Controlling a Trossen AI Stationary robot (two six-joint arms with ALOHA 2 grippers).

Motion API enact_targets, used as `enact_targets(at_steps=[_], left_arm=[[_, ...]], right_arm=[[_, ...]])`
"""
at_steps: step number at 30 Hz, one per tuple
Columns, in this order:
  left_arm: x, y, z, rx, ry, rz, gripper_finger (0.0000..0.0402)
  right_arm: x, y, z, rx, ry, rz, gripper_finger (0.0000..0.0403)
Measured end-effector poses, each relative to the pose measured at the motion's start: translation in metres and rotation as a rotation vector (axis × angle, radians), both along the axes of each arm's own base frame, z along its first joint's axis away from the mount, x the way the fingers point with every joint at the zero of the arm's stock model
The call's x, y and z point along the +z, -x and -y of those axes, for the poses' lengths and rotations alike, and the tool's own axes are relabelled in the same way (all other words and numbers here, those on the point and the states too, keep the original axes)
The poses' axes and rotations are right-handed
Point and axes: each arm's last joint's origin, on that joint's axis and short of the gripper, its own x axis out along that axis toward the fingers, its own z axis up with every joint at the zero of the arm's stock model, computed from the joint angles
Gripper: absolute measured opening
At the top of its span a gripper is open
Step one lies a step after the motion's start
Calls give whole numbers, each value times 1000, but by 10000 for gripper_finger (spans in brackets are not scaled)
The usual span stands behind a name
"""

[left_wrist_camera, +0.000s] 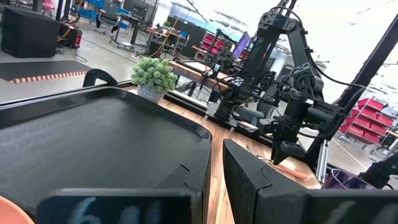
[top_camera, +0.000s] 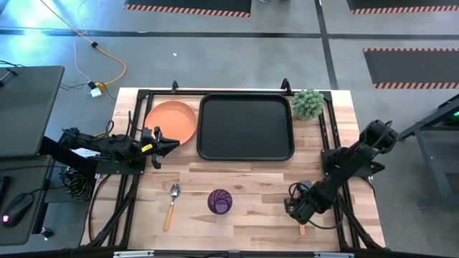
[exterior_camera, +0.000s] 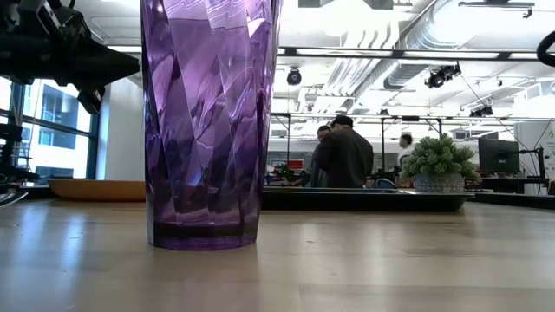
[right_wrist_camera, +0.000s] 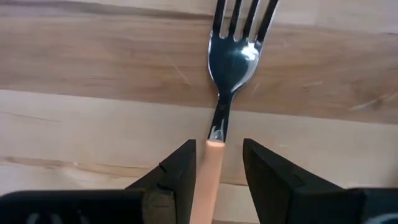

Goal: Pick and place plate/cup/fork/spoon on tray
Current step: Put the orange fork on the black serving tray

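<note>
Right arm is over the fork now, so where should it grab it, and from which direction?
Grip the slim orange handle of the fork, coming straight down from above. It lies flat on the table, and the right gripper already has its open fingers either side of the handle just behind the metal neck, so closing there should pinch its narrow width.

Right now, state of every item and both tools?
Plate: on the table left of the tray, not on it.
Tray: nothing on it.
Cup: upright on the table.
Spoon: flat on the table.
Fork: flat on the table, handle between the right tool's fingers.
Left tool: shut, beside the plate.
Right tool: open, astride the fork handle.
</note>
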Motion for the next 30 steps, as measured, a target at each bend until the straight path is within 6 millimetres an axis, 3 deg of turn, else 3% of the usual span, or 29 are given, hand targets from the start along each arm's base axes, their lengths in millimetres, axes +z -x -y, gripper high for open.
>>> enact_targets(at_steps=[21, 30], left_arm=[[0, 0, 0, 2, 0, 0, 33], [0, 0, 0, 3, 0, 0, 33]], right_arm=[[-11, -3, -3, 7, 19, -22, 119], [-11, -4, -4, 8, -2, -24, 15]])
